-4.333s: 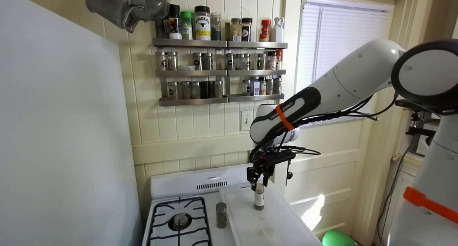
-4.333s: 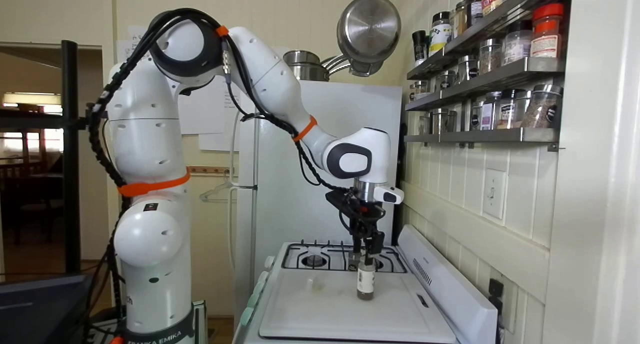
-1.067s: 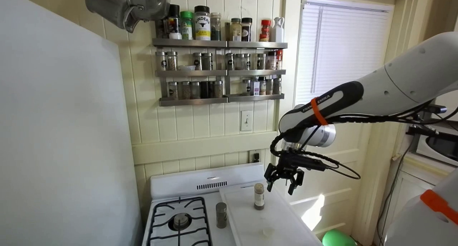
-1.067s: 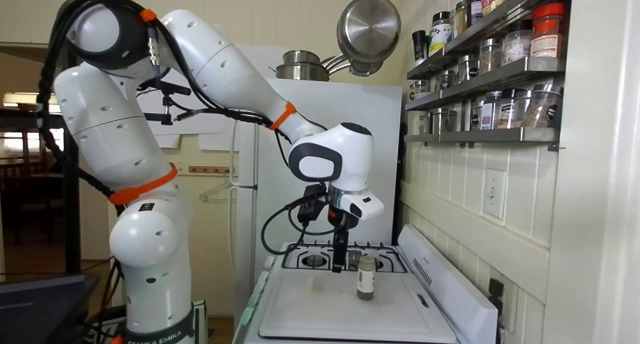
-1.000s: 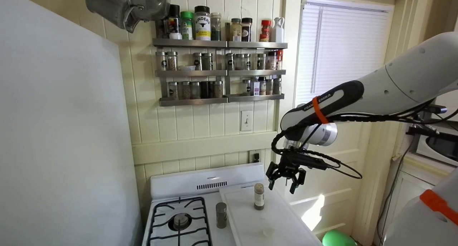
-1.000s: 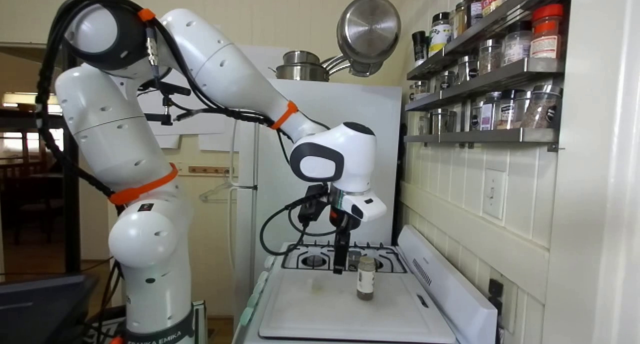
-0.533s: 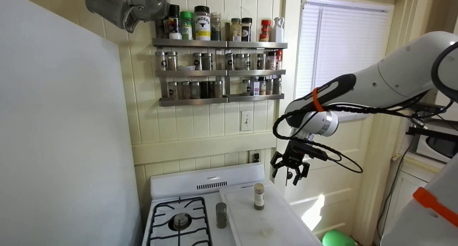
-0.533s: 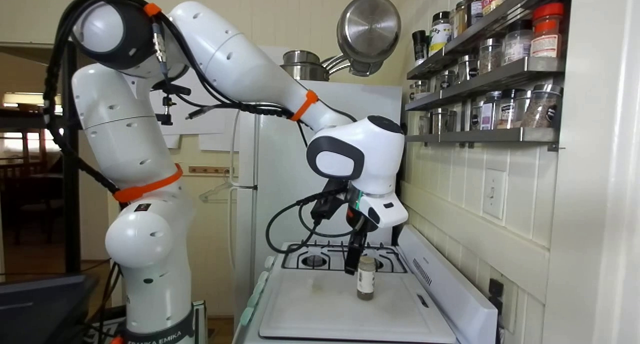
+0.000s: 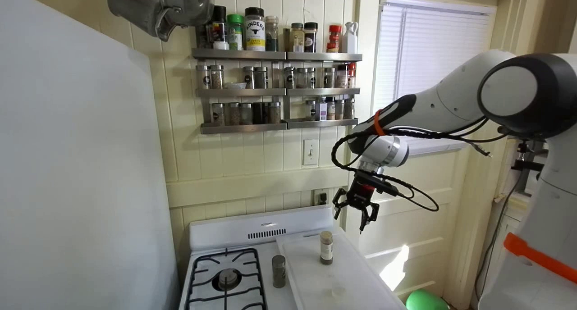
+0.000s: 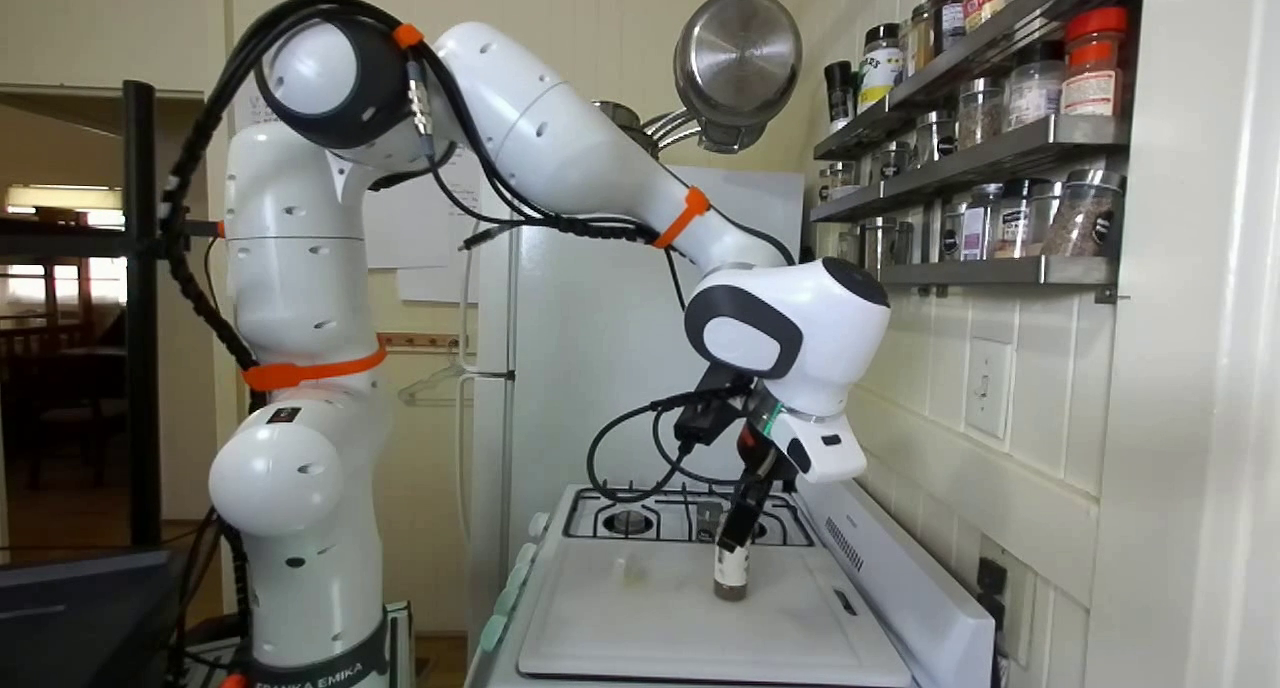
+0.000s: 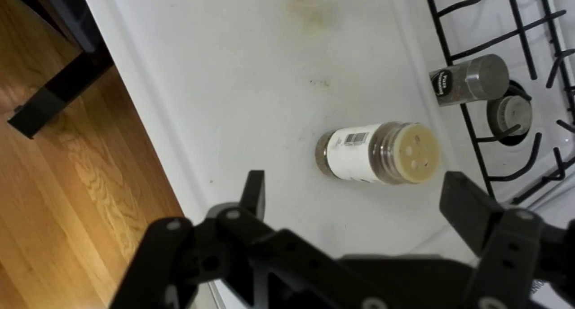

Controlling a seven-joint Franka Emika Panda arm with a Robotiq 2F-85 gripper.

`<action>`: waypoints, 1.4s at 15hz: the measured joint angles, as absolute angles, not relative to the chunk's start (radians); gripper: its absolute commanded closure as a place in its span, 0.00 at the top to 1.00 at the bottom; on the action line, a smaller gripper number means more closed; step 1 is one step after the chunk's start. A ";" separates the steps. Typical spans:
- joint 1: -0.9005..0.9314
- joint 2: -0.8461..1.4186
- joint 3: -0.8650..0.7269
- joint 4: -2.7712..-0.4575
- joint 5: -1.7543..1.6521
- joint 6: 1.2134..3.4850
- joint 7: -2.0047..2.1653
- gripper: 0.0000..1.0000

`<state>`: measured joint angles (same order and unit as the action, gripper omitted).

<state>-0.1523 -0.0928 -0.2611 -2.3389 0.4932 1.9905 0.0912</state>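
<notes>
My gripper (image 11: 355, 196) is matte black in the wrist view, with blocky fingers (image 11: 467, 208) and grey round screw heads (image 11: 173, 225) at its knuckles; an exterior view shows a red patch (image 9: 368, 187) on its body. Just above the gripper I see a silvery collar (image 9: 370, 166) and a glossy white wrist (image 10: 835, 318) bearing a white oval (image 10: 742, 343) rimmed in black, and a black cable (image 10: 680, 400) loops beside the gripper. Farther up, my smooth white arm (image 10: 570, 158) has orange straps (image 10: 683, 217), a braided cable bundle (image 10: 600, 225) and a round black-rimmed joint (image 10: 335, 73), and a dark band (image 10: 320, 670) well apart from the gripper reads "FRANKA EMIKA".
</notes>
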 measured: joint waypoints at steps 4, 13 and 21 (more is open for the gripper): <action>-0.163 0.017 -0.259 -2.247 0.515 1.920 0.110 1.00; -0.176 0.216 -0.221 -2.083 0.544 1.861 0.179 1.00; -0.191 0.335 -0.193 -1.981 0.569 1.766 0.196 1.00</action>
<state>-0.1906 0.3350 -0.1933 -1.9815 0.5694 1.7664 0.1958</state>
